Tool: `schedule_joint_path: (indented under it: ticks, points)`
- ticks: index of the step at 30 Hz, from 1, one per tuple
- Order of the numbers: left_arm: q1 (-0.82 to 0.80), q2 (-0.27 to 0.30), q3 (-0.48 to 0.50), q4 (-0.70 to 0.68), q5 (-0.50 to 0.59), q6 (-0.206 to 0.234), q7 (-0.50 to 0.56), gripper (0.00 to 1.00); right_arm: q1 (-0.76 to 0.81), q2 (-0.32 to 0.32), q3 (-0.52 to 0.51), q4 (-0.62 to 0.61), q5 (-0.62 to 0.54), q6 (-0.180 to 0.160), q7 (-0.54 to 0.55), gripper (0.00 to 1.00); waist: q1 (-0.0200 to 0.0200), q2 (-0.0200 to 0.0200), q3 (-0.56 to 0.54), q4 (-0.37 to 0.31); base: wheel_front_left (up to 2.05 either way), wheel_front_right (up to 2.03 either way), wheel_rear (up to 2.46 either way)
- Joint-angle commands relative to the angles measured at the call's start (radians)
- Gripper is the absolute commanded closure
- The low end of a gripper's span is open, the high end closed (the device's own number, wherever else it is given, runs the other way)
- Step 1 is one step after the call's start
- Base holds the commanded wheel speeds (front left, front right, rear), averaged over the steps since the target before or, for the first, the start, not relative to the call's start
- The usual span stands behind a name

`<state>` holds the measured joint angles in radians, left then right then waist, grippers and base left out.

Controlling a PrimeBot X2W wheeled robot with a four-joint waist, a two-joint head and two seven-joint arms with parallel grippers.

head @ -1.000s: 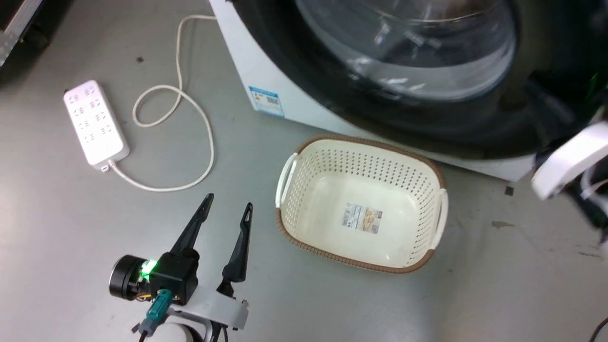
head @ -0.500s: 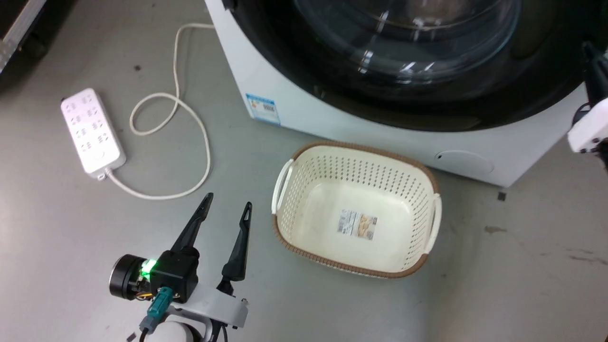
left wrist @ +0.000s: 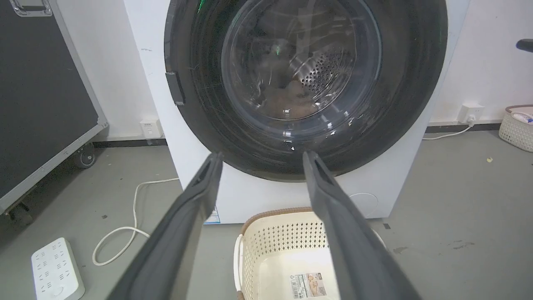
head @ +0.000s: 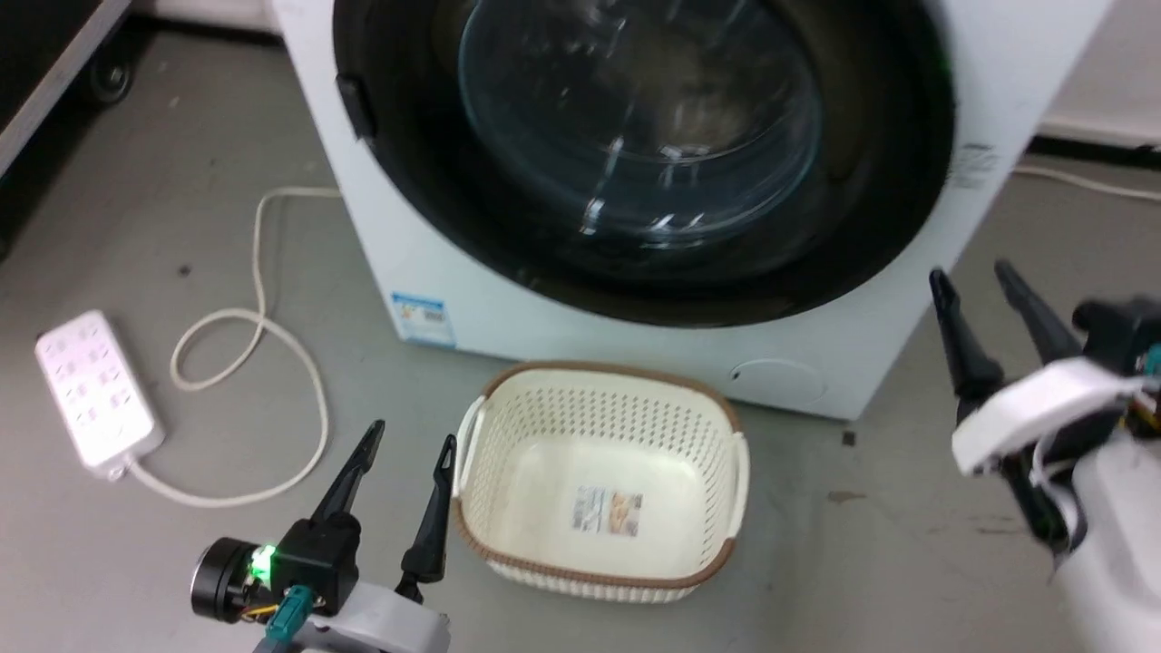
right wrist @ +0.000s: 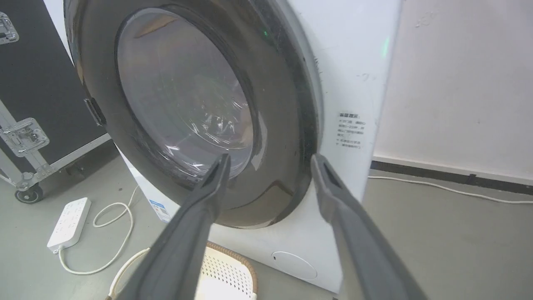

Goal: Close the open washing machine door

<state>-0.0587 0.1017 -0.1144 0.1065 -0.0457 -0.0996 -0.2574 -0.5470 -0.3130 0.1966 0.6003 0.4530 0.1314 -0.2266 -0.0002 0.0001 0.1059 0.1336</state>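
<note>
The washing machine door, round with a wide black rim and a bulging glass centre, lies flat against the white washer front. The left wrist view shows the door head-on, and the right wrist view shows the door at an angle, flush with the cabinet. My right gripper hangs open and empty by the washer's right lower corner, apart from the door; its own camera shows the same gripper pointing at the rim. My left gripper is open and empty, low beside the basket, and also appears as.
A cream perforated basket stands on the grey floor right in front of the washer. A white power strip with a looping cable lies to the left. A black wheeled case stands at far left, and another basket at far right.
The head camera has pulled back, so more of the washer shows. The door went from standing out over the washer's base to flush. My right arm drew back from the door's right edge.
</note>
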Motion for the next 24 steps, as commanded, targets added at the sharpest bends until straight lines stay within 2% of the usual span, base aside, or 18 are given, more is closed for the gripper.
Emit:
schedule_joint_path:
  ticks: [1,7,12,16,23,24]
  points:
    - [0.016,-0.002,0.005,0.002,0.001,-0.001,-0.004,0.00,0.042,0.011,-0.010,-0.025,-0.017,-0.001,-0.012,0.00,0.0002,-0.0001,-0.049,-0.045,0.00,0.00,0.00]
    - [0.059,-0.002,0.019,0.012,-0.016,-0.006,-0.004,0.00,0.277,0.119,-0.152,-0.209,-0.159,-0.001,-0.034,0.00,0.0002,-0.0001,-0.102,-0.085,0.00,0.00,0.00]
    - [0.085,-0.003,0.026,0.013,-0.026,-0.011,-0.004,0.00,0.469,0.220,-0.248,-0.381,-0.258,-0.001,-0.035,0.00,0.0002,-0.0001,-0.120,-0.091,0.00,0.00,0.00]
    - [0.101,-0.009,0.036,0.023,-0.039,-0.014,-0.004,0.00,0.567,0.251,-0.266,-0.452,-0.309,-0.001,-0.035,0.00,0.0002,-0.0001,-0.127,-0.091,0.00,0.00,0.00]
    - [0.115,-0.017,0.046,0.055,-0.043,-0.018,-0.004,0.00,0.613,0.262,-0.258,-0.467,-0.331,-0.001,-0.035,0.00,0.0002,-0.0001,-0.134,-0.081,0.00,0.00,0.00]
    - [0.115,-0.019,0.046,0.058,-0.047,-0.019,-0.004,1.00,0.615,0.262,-0.256,-0.466,-0.328,-0.001,-0.035,1.00,0.0002,-0.0001,-0.135,-0.079,0.00,0.00,0.00]
